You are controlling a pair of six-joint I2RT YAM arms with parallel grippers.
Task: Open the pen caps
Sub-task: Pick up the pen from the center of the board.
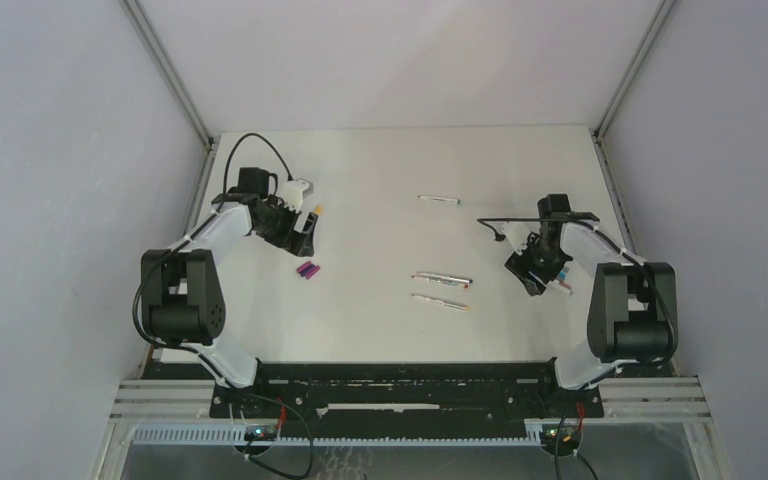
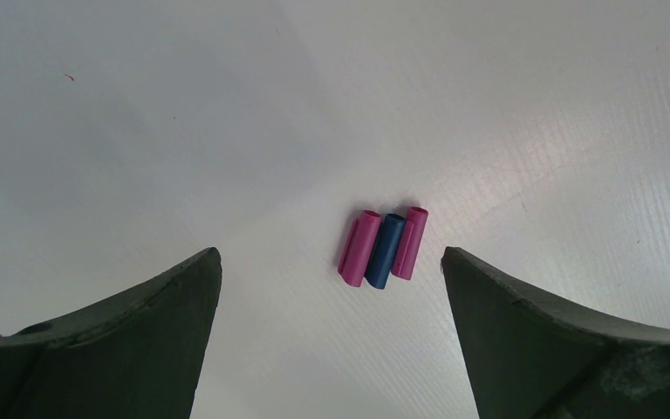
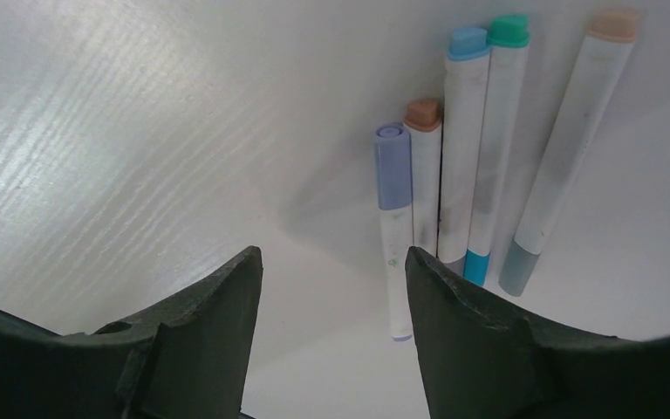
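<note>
White table (image 1: 380, 160), read from the near edge outward. Closest to the arm bases lie three loose pens (image 1: 440, 301), roughly parallel and near each other at mid-table. A little farther, on the left, rest three detached caps (image 2: 387, 251), two magenta flanking one blue, touching side by side. To the right, the right gripper (image 3: 327, 257) hangs low with its fingers (image 3: 471, 349) partly parted and nothing between them. A row of five white pens (image 3: 464, 157) lies just beside one finger, four barrels touching and the peach-capped pen apart, the lavender-capped pen (image 3: 393, 218) nearest the gap. Farther out, the left gripper (image 2: 330, 255) hovers above the loose caps with its fingers spread wide and empty. A small orange piece (image 1: 317, 209) beside it is too small to identify. One more pen (image 1: 438, 199) lies alone toward the far edge.

Judged risks: the right jaws are offset from the row, so closing here would likely catch air or nudge the lavender-capped pen sideways. Because four barrels touch, a grasp could pinch two at once or scatter the row, and round barrels may roll away. The left gripper is well apart from the right, so no cap can be pulled until it comes across. A weak hold on a smooth barrel could slip during the pull.
</note>
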